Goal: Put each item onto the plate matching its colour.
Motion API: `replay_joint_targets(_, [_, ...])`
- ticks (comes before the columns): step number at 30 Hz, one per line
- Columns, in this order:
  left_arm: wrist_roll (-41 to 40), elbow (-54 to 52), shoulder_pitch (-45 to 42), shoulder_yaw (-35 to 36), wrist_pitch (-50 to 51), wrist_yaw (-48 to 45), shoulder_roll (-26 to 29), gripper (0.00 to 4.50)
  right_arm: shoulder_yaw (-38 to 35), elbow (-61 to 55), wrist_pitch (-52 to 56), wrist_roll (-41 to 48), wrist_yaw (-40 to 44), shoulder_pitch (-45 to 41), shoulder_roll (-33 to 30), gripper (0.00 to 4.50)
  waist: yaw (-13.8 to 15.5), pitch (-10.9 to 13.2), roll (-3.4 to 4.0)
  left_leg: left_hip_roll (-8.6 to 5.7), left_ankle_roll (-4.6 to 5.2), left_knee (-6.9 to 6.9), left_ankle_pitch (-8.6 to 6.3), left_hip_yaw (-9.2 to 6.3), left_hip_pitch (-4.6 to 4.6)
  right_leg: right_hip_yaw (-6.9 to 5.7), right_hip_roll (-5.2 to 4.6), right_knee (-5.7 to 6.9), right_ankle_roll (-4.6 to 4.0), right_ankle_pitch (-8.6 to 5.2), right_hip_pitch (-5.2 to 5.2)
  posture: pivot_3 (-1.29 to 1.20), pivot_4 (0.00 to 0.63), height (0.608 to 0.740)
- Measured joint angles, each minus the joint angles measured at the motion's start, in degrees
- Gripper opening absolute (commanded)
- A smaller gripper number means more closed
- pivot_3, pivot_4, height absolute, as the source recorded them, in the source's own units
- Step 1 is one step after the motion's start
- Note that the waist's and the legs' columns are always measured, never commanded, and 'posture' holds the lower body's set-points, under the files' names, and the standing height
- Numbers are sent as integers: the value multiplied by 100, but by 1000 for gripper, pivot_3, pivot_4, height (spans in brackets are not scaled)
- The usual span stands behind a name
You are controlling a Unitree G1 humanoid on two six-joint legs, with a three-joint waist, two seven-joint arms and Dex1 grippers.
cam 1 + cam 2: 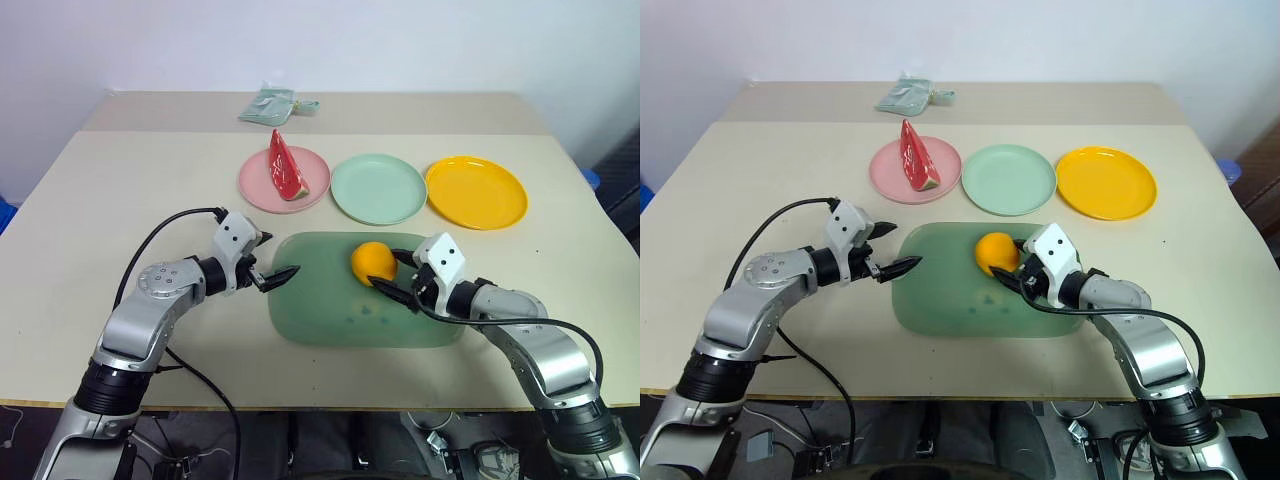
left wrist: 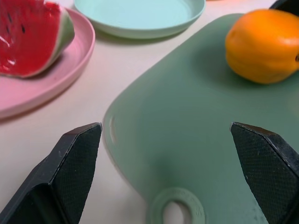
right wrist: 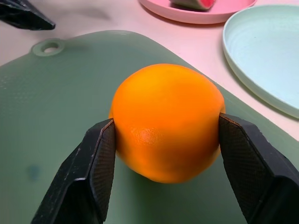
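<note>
- The left gripper (image 1: 272, 260), at centre left, is released and empty over the green mat (image 1: 320, 320).
- The right gripper (image 3: 163, 140) clasps the orange fruit (image 1: 372, 261) at mid-frame.
- Best lift it straight, then carry it to the yellow plate (image 1: 476, 191), upper right.

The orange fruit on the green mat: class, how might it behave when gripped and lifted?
The orange fruit is round and smooth, so it may roll if released. The right gripper pinches its widest part, so it could slip. It looks rigid, probably light plastic.
</note>
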Motion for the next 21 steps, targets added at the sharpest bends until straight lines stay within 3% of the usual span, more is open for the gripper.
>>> replay_joint_targets(6, [22, -36, 87, 51, -6, 20, 46, 4500, -599, 590, -29, 12, -574, -1019, 248, 2675, -15, 0, 0, 0, -6, 0, 4, 0, 0, -1, 0, 1, 0, 0, 0, 0, 150, 740])
replay_joint_targets(14, [-67, -251, 106, 61, -6, -3, -59, 4500, -1060, 3609, -324, -874, -1870, -2335, 206, 2675, -21, 0, 1, -2, -15, -2, 9, 5, -2, -1, -2, 1, 0, 0, -4, 0, 150, 740])
replay_joint_targets(16, [-109, -300, 107, 63, -2, 2, -91, 4500, -1160, 4113, -448, -959, -2005, -2435, 190, 3733, -39, 0, 1, -1, -16, -3, 9, 6, -2, 0, -2, 1, 0, 0, -4, 0, 150, 740])
replay_joint_targets(18, [-150, -361, 118, 65, 7, 26, -110, 4500, -1236, 4348, -579, -967, -2005, -2456, 152, 4440, -71, 0, 1, 0, -16, -3, 9, 6, -2, 0, -1, 1, 0, 0, -4, 0, 150, 740])
replay_joint_targets(21, [-172, -462, 181, 75, 14, 81, -118, 4500, -1344, 4147, -823, -887, -1716, -2379, 56, 4440, -130, 0, 4, 0, -15, -5, 9, 6, -3, 1, -1, 2, 0, 0, -4, 0, 150, 740])
